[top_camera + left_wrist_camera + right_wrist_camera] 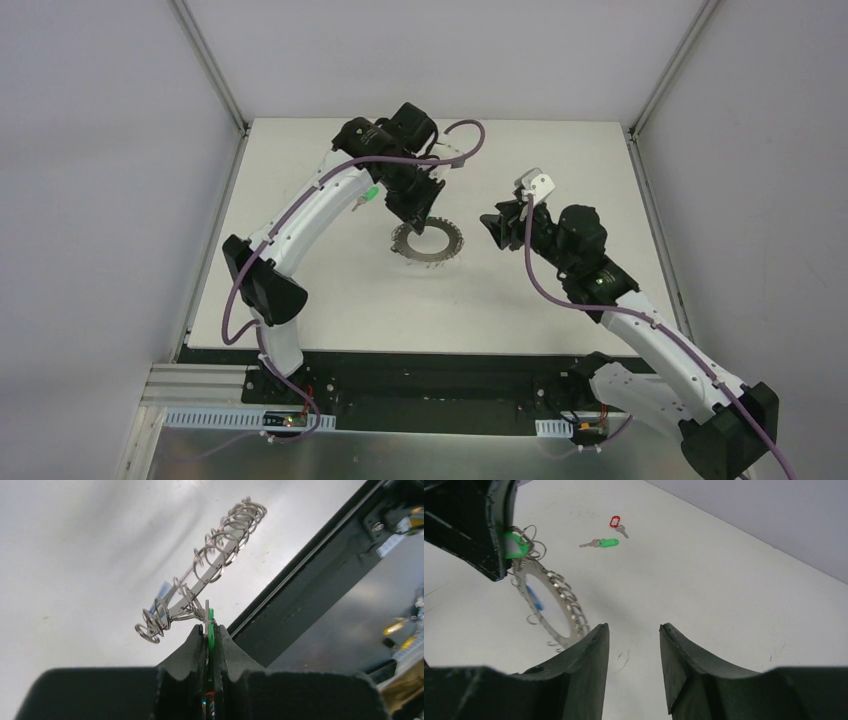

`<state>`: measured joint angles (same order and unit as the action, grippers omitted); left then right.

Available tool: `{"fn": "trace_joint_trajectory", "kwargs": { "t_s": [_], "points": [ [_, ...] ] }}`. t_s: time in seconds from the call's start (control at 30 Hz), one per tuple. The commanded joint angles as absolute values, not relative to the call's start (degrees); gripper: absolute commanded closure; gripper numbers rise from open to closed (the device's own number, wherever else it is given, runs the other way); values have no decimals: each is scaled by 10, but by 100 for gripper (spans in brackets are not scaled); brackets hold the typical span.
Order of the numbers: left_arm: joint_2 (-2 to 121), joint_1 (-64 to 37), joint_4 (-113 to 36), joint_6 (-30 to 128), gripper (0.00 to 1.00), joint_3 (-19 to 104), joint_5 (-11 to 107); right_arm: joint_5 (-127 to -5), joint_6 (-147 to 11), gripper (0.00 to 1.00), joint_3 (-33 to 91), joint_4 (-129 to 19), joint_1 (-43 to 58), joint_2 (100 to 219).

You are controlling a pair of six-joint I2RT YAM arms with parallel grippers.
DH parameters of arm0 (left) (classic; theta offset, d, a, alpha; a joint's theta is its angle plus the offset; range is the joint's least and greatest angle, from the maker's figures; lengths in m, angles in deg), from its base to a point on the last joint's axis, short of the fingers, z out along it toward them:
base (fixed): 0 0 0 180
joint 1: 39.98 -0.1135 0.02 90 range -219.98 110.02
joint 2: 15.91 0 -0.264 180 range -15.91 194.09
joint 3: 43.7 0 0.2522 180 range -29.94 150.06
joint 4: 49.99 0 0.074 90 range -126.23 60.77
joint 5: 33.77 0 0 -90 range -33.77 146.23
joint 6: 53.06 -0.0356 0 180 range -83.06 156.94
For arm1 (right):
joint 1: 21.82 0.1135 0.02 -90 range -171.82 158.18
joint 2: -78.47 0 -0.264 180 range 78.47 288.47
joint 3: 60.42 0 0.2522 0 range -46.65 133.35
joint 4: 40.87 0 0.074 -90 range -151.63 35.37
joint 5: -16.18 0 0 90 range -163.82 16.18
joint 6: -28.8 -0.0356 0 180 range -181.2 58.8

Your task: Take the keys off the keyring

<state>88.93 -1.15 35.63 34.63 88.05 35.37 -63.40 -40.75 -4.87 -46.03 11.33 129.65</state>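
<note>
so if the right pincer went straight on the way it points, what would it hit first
For the right pincer, likely the bare table beside the keyring, which lies off to one side of its line; depth is unclear.

The keyring (pixel 207 575) is shiny bare metal with bright wire loops. The green tag (pixel 211 617) between the left pincer (pixel 210 631)'s matt black pads (pixel 190 652) is glossy plastic. The desk (pixel 724 580) beneath is matt white.
</note>
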Motion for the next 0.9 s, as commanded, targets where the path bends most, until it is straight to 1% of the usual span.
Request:
{"fn": "trace_joint_trajectory", "kwargs": {
  "t_s": [0.0, 0.13, 0.23, 0.4, 0.53, 0.63, 0.73, 0.87],
  "points": [
    [886, 28, 415, 276, 100, 939, 521, -670, -461, 54, -28, -427, 106, 1313],
    [890, 55, 399, 222, 100, 969, 648, -676, -473, 54, -71, -346, 106, 1306],
    [874, 75, 373, 164, 100, 967, 677, -657, -475, 54, -92, -306, 106, 1299],
    [848, 107, 354, 59, 100, 944, 621, -618, -480, 54, -119, -250, 106, 1293],
    [815, 121, 339, -30, 100, 896, 541, -598, -494, 55, -151, -191, 102, 1282],
    [773, 130, 288, -95, 100, 827, 547, -573, -513, 56, -161, -173, 91, 1277],
    [727, 133, 219, -147, 100, 762, 557, -542, -545, 60, -173, -140, 74, 1275],
    [690, 134, 127, -167, 100, 691, 532, -466, -567, 63, -193, -83, 55, 1275]
  ]
}}
